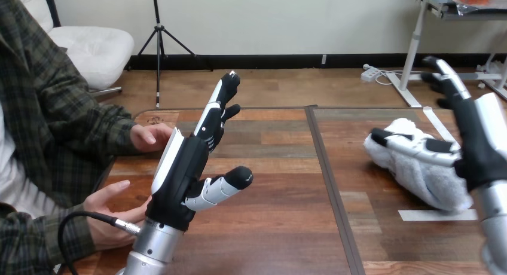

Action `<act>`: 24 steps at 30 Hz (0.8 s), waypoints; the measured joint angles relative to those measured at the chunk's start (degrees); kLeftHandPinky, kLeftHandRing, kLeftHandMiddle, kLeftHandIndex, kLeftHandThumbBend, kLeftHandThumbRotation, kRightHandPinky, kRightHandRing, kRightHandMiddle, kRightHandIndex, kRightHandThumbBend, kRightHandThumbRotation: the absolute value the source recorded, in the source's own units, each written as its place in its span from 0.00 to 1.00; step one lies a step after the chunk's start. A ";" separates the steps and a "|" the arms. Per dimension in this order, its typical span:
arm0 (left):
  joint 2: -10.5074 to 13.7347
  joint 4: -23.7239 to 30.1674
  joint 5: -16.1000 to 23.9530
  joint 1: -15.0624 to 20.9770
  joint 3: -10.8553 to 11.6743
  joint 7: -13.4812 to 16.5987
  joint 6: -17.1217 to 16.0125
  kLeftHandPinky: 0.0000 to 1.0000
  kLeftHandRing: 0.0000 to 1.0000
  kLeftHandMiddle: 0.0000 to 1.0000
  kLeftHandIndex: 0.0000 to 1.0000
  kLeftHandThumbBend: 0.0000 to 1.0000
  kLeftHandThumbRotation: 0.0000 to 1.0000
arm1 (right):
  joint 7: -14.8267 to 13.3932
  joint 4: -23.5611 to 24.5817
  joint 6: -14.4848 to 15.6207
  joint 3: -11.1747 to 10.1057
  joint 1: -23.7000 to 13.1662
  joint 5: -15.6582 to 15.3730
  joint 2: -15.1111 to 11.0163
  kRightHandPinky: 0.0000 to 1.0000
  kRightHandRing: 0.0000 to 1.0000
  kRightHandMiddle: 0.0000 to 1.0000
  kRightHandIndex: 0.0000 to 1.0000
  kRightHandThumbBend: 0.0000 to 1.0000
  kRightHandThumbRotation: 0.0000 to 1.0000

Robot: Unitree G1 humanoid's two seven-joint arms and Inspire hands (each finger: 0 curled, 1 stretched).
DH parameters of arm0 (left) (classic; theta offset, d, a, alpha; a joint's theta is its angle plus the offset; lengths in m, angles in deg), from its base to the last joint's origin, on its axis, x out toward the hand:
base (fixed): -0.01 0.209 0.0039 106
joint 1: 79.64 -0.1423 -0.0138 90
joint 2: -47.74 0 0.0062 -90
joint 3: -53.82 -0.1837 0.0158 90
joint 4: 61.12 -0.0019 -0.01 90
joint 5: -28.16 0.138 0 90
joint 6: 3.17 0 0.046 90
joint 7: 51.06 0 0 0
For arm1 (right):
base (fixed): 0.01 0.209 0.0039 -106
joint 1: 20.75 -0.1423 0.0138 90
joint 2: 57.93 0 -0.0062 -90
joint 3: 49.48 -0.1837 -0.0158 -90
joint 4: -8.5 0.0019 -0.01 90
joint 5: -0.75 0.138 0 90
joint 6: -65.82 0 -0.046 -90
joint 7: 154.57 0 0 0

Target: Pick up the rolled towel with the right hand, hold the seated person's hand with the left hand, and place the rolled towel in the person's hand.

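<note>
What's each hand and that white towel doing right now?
left hand: raised, fingers straight, holding nothing.
right hand: open, thumb in the air above the rolled towel.
rolled towel: on the table, under that thumb.
person's upper hand: empty, at the table's edge.
person's lower hand: empty, beside the left forearm.

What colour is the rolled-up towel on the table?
White. The head view shows the rolled towel best, on the right side of the wooden table.

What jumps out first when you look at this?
The robot's black-and-white left hand stands upright with straight fingers over the left of the wooden table, beside the person's hands. At the right, its right hand reaches over the fluffy white rolled towel, thumb in the air above it.
</note>
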 measured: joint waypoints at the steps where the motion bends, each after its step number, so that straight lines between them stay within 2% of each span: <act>1: 0.00 0.00 0.00 -0.05 0.00 0.00 0.00 0.92 0.99 1.00 1.00 1.00 0.86 | 0.27 -0.36 0.42 -0.12 -0.35 0.10 -0.54 0.84 0.89 0.89 0.94 1.00 0.36; 13: -0.12 0.00 -0.03 -0.30 -0.01 -0.01 0.01 0.92 0.99 1.00 1.00 1.00 0.85 | 4.25 -6.14 4.82 -0.87 -5.69 1.66 -6.32 0.84 0.91 0.92 0.93 1.00 0.40; 24: -0.19 0.01 -0.86 -0.63 -0.01 -0.59 0.30 0.93 0.99 1.00 1.00 1.00 0.86 | 6.45 -13.30 9.34 0.79 -11.98 -0.08 -9.79 0.81 0.89 0.92 0.92 1.00 0.42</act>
